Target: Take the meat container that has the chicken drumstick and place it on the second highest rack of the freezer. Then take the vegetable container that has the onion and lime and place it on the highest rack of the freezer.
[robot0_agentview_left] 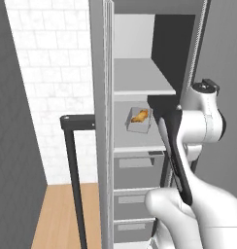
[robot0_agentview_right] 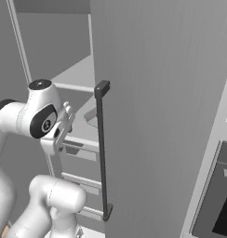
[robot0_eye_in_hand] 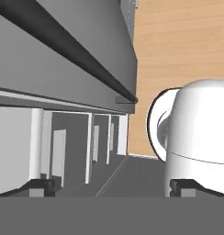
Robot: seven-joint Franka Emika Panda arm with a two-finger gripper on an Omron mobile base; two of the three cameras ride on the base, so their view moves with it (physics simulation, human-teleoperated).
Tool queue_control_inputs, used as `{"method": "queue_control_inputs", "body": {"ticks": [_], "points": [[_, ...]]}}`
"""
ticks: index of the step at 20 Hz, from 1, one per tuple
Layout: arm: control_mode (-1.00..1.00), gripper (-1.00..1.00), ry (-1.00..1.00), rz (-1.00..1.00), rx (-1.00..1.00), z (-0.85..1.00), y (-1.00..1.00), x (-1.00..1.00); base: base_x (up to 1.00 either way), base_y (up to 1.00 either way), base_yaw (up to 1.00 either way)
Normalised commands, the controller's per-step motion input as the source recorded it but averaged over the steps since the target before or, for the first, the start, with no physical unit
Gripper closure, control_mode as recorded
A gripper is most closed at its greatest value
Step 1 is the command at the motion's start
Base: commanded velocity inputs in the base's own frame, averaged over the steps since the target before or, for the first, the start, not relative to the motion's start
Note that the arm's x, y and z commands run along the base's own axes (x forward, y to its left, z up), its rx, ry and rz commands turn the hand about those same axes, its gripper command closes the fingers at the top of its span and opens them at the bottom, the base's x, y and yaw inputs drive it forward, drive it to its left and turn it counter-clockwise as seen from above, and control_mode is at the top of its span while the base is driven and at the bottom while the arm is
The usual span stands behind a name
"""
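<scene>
I see the meat container (robot0_agentview_left: 139,119) with the chicken drumstick (robot0_agentview_left: 140,116) already on a freezer (robot0_agentview_left: 140,73) rack — second from the top, I judge, about midway back. My pincer (robot0_eye_in_hand: 111,184) hangs open and empty, pointing down at the drawers and floor — the vegetable container lies somewhere off, so I must turn away.

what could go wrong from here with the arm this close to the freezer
1. The meat container with the chicken drumstick already sits on a freezer shelf; the arm's hand is close in front of it, so a swing could knock it.
2. The closed neighbouring door's bar handle stands right beside the arm and could be clipped as it pulls back.
3. The gripper is open and holds nothing, fingers pointing down near the drawers; these could be bumped.
</scene>
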Motion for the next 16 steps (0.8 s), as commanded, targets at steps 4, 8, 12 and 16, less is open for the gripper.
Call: {"method": "queue_control_inputs", "body": {"ticks": [4, 8, 12, 16], "points": [[1.00, -1.00, 0.00, 0.00, 0.00, 0.00, 0.00, -0.02, -0.05, -0.03, 0.00], [1.00, -1.00, 0.00, 0.00, 0.00, 0.00, 0.00, 0.00, -0.91, -0.48, 0.00], [1.00, -1.00, 0.00, 0.00, 0.00, 0.00, 0.00, 0.00, -0.59, -0.88, -0.02], [1.00, -1.00, 0.00, 0.00, 0.00, 0.00, 0.00, 0.00, 0.00, -1.00, -0.04]]}}
